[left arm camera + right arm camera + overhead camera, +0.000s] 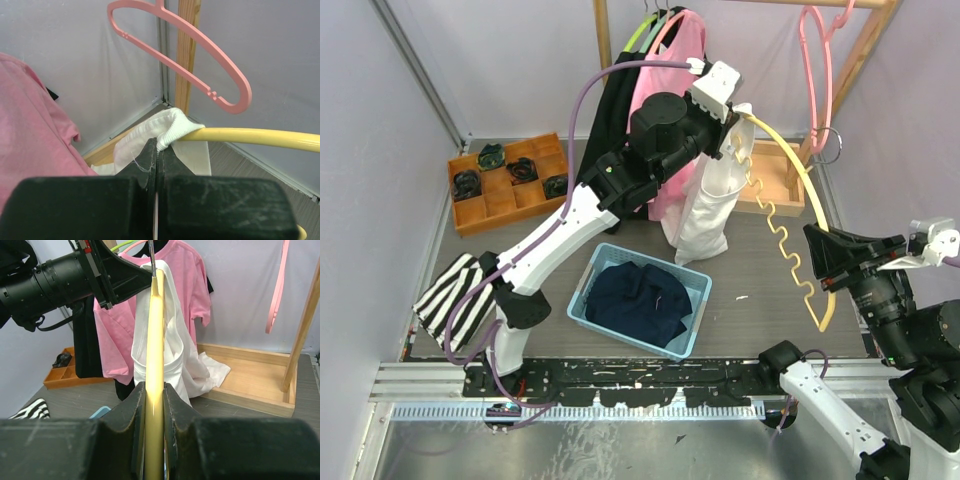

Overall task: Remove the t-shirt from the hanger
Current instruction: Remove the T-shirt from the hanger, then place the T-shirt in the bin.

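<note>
A white t-shirt hangs from one end of a yellow hanger, and its lower part droops toward the table. My left gripper is shut on the shirt's ribbed collar, right where the yellow hanger's arm enters the cloth. My right gripper is shut on the hanger's other end. In the right wrist view the yellow bar runs up from between its fingers to the white t-shirt.
A pink t-shirt and dark garments hang on the wooden rack, beside an empty pink hanger. The rack's wooden base tray lies behind the shirt. A blue basket holds dark cloth. An orange compartment tray and a striped cloth lie at the left.
</note>
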`<state>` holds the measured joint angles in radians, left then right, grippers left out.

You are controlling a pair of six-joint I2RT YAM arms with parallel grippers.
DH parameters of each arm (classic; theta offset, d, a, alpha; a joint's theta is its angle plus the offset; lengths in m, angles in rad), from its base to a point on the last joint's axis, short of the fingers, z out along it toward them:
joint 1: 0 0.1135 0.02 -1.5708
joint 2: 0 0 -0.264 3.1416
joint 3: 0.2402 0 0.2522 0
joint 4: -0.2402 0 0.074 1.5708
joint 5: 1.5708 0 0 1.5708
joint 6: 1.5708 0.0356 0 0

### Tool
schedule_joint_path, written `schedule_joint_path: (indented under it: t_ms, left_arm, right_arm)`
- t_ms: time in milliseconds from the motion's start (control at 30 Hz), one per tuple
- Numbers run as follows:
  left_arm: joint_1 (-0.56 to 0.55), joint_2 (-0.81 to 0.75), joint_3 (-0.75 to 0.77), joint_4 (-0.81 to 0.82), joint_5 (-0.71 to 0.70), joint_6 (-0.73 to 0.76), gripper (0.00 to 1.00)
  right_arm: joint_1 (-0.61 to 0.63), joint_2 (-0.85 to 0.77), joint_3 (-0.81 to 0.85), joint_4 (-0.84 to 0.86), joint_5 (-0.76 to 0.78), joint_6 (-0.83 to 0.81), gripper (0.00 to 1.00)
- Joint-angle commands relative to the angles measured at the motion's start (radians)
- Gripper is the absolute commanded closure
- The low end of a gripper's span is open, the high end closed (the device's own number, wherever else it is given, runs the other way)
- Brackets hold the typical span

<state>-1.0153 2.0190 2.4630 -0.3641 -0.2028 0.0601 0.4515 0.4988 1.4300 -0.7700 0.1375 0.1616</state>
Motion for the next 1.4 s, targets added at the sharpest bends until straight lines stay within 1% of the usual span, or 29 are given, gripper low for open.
schedule_joint_path:
  t_ms: [0, 367, 933, 1067, 1200, 1367]
  left_arm:
    - [0.001, 0.000, 0.023, 0.049, -0.022, 0.020, 1.00]
    - [0.001, 0.019, 0.057, 0.051, -0.055, 0.051, 1.00]
    - [0.001, 0.038, 0.064, 0.066, -0.099, 0.087, 1.00]
    - [0.000, 0.034, 0.058, 0.058, -0.099, 0.083, 1.00]
    - [-0.001, 0.025, 0.056, 0.047, -0.085, 0.072, 1.00]
    - [-0.016, 0.007, 0.045, 0.037, -0.067, 0.076, 1.00]
  right_arm:
    - [0.000, -0.029, 0.009, 0.064, -0.019, 0.015, 0.99]
    - [0.000, -0.095, 0.071, 0.026, -0.008, 0.009, 0.99]
    - [0.000, -0.142, 0.182, -0.026, 0.040, 0.006, 0.99]
    - [0.000, -0.147, 0.191, -0.032, 0.071, 0.007, 0.99]
    - [0.000, -0.134, 0.200, -0.058, 0.164, 0.013, 0.99]
    - [0.000, -0.144, 0.165, -0.038, 0.216, 0.007, 0.99]
